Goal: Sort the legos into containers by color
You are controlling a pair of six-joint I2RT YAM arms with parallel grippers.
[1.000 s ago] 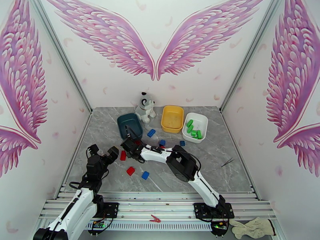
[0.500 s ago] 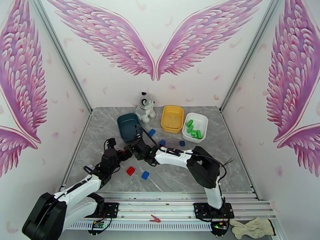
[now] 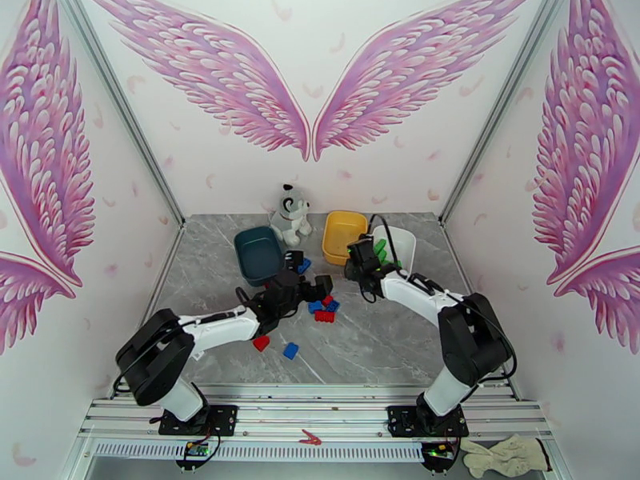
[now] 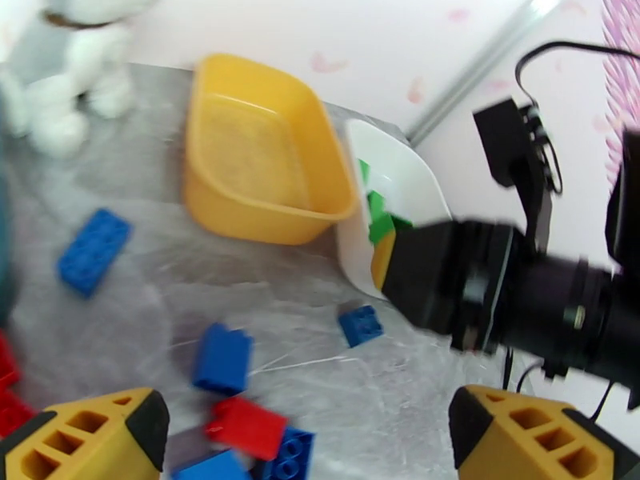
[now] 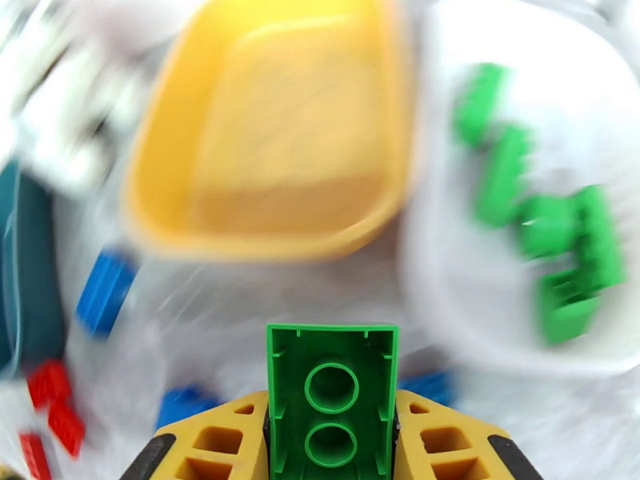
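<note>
Holding one green lego (image 5: 332, 378), its hollow underside toward my wrist camera, my right gripper (image 5: 332, 450) hovers near the yellow tub (image 5: 160, 226) and the white tub (image 5: 448, 330), where about five green legos (image 5: 552, 226) lie. My left gripper (image 4: 304, 442) stands wide open over red and blue legos (image 4: 244, 426). The top view adds a third, dark teal tub (image 3: 258, 254) beside one plush dog (image 3: 292, 211).

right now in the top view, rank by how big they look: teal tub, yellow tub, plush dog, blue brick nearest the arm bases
1. teal tub and yellow tub, alike, so unranked
2. plush dog
3. blue brick
</note>
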